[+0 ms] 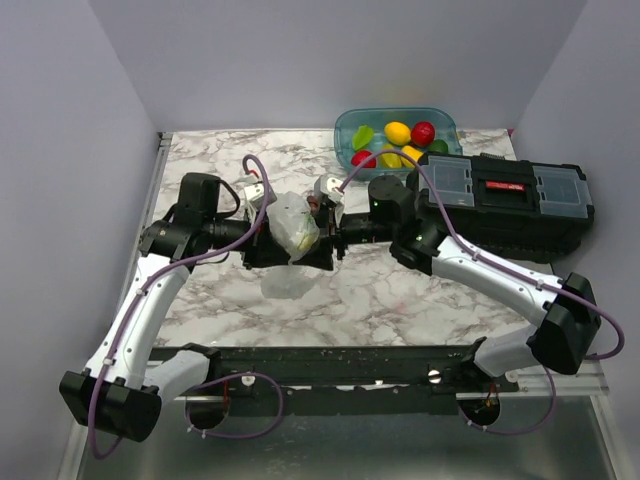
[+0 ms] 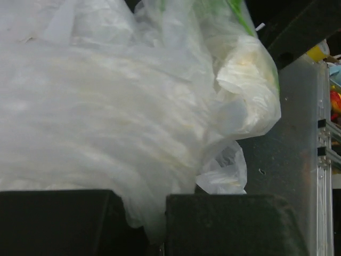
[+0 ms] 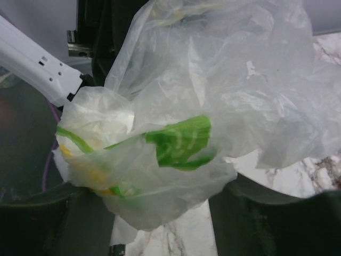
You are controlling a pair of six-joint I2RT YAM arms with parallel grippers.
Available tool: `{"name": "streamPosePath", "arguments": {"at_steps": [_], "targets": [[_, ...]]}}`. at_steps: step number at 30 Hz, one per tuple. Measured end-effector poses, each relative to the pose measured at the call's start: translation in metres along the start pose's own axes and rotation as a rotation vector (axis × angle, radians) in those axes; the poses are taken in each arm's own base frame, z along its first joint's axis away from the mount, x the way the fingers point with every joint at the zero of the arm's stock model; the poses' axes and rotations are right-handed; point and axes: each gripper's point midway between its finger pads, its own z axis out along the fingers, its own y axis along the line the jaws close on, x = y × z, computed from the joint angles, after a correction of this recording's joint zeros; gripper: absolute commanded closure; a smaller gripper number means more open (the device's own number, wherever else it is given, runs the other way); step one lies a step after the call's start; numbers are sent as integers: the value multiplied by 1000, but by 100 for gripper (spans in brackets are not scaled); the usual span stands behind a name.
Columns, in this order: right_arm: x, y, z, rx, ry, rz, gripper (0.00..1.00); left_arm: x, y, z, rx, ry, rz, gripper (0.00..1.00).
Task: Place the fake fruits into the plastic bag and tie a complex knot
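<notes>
The plastic bag point(image 1: 295, 225), crumpled clear film with green and yellow prints, hangs above the marble table between my two grippers. My left gripper point(image 1: 268, 238) is shut on it; in the left wrist view the film point(image 2: 106, 106) is pinched between the dark fingers point(image 2: 154, 234). My right gripper point(image 1: 326, 228) stands open, and a printed fold of the bag point(image 3: 160, 154) sags between its spread fingers point(image 3: 165, 224) without being clamped. The fake fruits, a yellow one point(image 1: 397, 132), a red one point(image 1: 423, 133) and a green one point(image 1: 362, 137) among them, lie in the teal tub. No knot is in view.
The teal tub point(image 1: 345, 125) stands at the back right of the table. A black toolbox point(image 1: 510, 200) with a red latch sits right beside it, behind my right arm. Grey walls close in the left, back and right sides.
</notes>
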Motion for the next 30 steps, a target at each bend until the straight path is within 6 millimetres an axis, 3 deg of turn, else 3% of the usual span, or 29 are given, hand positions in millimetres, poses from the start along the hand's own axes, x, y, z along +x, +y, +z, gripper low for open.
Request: {"name": "streamPosePath", "arguments": {"at_steps": [4,6,12,19,21,22,26,27,30], "targets": [[3,0,-1,-2,11,-35,88,1,-6,0,34,4,16,100],[4,0,-5,5,22,-61,99,0,-5,-4,22,0,30,100],[10,1,-31,94,73,-122,99,5,15,-36,-102,-41,46,100],[40,-28,-73,242,168,-103,99,16,42,-76,-282,-84,33,100],[43,-34,-79,261,181,-93,99,17,44,-82,-305,-94,34,91],[44,-36,-81,267,183,-89,99,17,44,-83,-308,-96,39,81],[44,-38,-87,281,184,-79,99,20,42,-85,-313,-94,87,26],[42,-39,-88,286,180,-79,99,21,42,-85,-316,-92,91,3],[39,-39,-90,291,167,-70,99,22,41,-87,-325,-88,115,2]]}}
